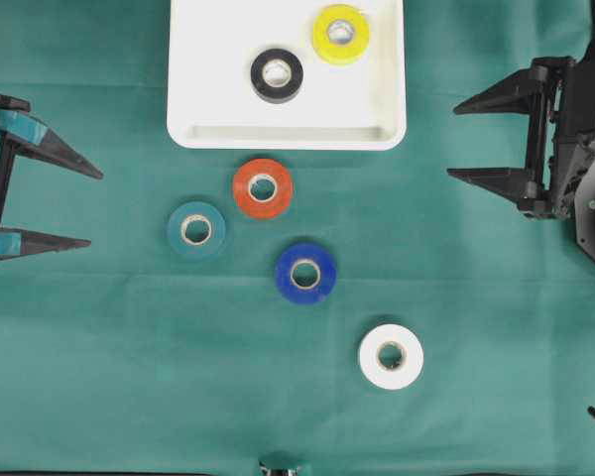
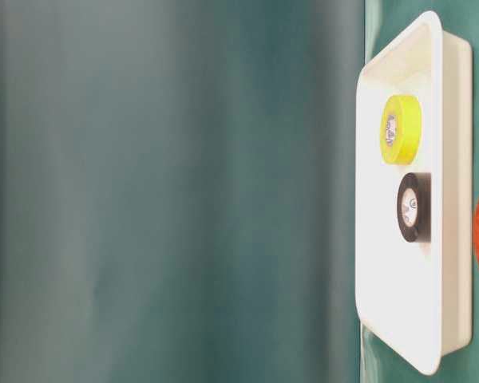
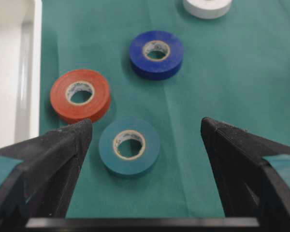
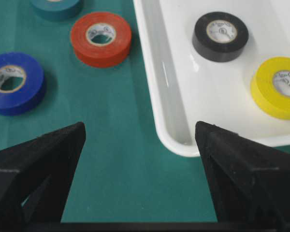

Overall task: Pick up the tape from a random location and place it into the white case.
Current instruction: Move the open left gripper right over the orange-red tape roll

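The white case point(image 1: 198, 99) lies at the top centre with a black tape point(image 1: 277, 74) and a yellow tape point(image 1: 341, 34) inside. On the green cloth below it lie an orange tape point(image 1: 263, 187), a teal tape point(image 1: 196, 230), a blue tape point(image 1: 305, 272) and a white tape point(image 1: 391, 356). My left gripper point(image 1: 94, 206) stands open at the left edge, empty, well left of the teal tape point(image 3: 129, 145). My right gripper point(image 1: 454, 141) stands open at the right, empty, beside the case's near right corner point(image 4: 183, 145).
Green cloth point(image 1: 129, 377) covers the whole table. In the table-level view the case point(image 2: 455, 239) appears turned on end with the yellow tape point(image 2: 401, 129) and black tape point(image 2: 413, 207) in it, beside a blurred green expanse.
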Controlling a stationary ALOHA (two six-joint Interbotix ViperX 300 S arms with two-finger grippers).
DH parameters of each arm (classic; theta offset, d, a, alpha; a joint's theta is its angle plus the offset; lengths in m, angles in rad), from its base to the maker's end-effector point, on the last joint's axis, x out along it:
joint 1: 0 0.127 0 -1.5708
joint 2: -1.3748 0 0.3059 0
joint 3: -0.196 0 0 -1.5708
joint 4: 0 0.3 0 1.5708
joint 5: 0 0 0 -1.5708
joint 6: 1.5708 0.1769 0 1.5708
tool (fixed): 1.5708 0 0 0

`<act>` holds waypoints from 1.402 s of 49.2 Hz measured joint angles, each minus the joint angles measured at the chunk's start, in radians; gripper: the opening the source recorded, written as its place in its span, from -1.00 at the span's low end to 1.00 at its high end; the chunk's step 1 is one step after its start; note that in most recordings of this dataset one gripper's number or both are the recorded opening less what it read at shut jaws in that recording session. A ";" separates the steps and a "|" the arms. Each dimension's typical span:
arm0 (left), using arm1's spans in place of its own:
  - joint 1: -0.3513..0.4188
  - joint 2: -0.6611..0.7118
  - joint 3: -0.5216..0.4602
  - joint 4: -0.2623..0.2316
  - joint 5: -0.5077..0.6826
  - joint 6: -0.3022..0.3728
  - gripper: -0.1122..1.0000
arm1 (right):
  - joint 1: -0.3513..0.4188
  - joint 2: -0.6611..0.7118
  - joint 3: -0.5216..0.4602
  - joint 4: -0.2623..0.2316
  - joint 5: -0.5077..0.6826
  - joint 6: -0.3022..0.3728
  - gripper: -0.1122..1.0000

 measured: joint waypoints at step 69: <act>0.074 0.663 -0.479 0.000 -0.192 0.044 0.88 | 0.000 0.003 -0.008 0.000 0.008 0.000 0.76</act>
